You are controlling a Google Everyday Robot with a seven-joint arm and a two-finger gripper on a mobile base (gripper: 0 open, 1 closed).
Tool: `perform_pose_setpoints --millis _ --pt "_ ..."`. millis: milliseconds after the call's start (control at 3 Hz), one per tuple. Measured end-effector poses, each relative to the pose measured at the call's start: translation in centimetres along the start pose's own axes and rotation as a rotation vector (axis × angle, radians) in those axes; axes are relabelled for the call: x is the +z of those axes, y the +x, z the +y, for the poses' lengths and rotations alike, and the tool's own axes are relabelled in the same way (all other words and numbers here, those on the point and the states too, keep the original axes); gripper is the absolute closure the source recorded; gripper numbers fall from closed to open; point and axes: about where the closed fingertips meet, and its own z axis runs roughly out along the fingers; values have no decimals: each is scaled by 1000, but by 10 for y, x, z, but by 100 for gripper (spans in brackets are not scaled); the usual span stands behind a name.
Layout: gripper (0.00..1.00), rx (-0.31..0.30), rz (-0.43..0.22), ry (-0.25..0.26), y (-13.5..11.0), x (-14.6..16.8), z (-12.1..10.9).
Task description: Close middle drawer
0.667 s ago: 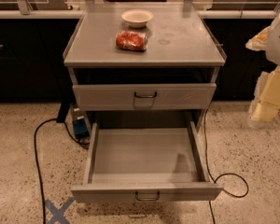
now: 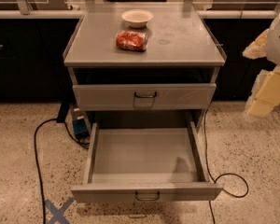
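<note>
One centred push on the open middle drawer (image 2: 147, 192) seemed best; my jaws hung far right, mostly open.

High frontal view down onto cabinet (image 2: 182, 48) (gripper (image 2: 263, 96) at right edge)

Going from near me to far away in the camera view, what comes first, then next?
Middle drawer, upper drawer, red packet, bowl. The gripper is off at the right edge.
</note>
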Motion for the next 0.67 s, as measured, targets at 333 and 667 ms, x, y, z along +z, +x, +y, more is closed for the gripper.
perform_pose_setpoints --millis 333,667 --pt "42 30 -8 -20 6 18 14" --pt "65 116 -50 -42 14 57 43"
